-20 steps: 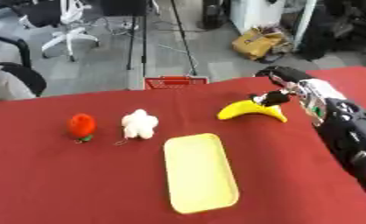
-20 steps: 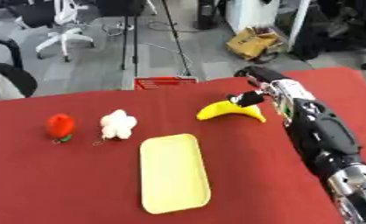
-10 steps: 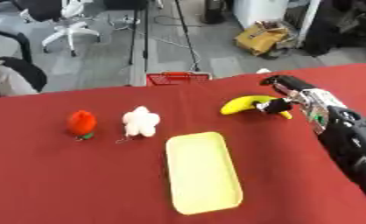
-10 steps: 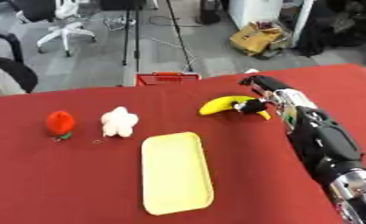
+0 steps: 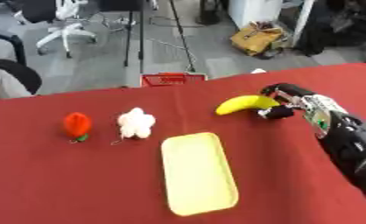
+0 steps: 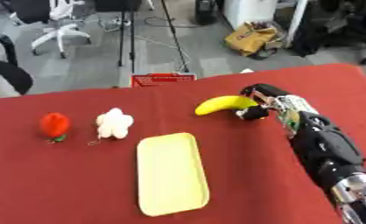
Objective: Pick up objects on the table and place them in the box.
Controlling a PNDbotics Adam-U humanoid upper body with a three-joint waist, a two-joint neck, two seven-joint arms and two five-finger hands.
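Yellow banana lies on the red counter; your right hand curls round its near end.

One banana, one red toy, one white plush, one yellow tray.

The right arm comes in from the lower right corner and reaches up across the surface. It is black with silver parts. The right hand has its fingers curled round something yellow.
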